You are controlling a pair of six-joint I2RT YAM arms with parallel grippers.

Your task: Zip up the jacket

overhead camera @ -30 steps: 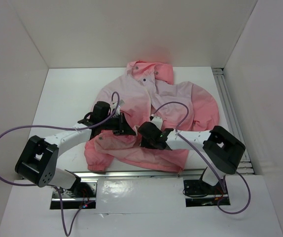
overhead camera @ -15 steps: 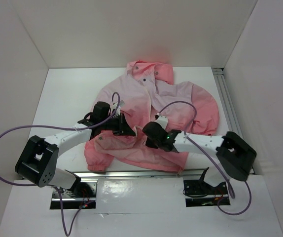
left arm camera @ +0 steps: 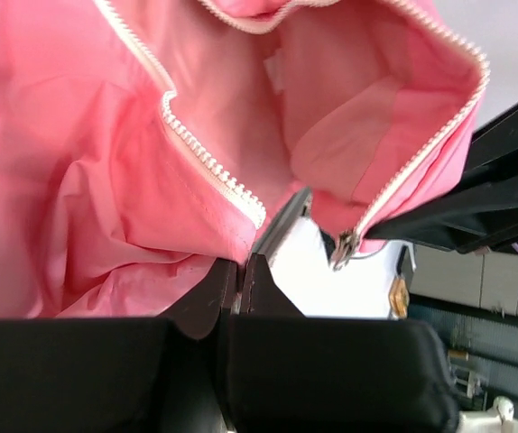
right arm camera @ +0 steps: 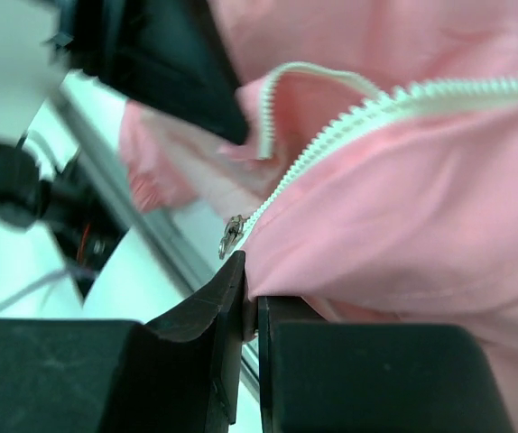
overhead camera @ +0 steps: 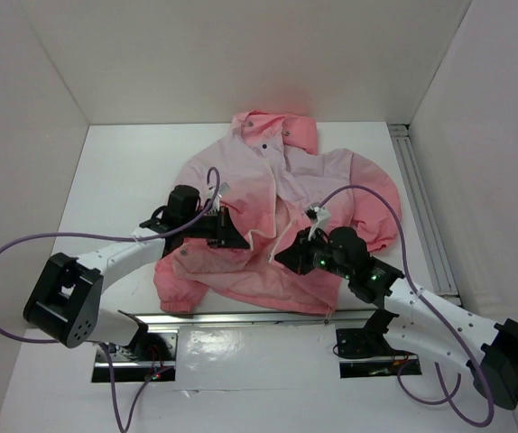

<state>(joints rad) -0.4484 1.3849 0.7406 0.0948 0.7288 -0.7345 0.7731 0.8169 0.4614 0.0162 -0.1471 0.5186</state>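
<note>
The jacket (overhead camera: 277, 171) lay open across the middle of the table (overhead camera: 124, 171). Toward the table's near edge, my left gripper (overhead camera: 235, 236) was clamped on one zipper edge, my right gripper (overhead camera: 282, 256) pinching the other

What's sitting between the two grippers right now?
Only the open hem of the jacket: the left gripper and right gripper each pinch a front edge, and the unjoined zipper halves lie between them, slider on one. Left wrist view shows it best.
</note>
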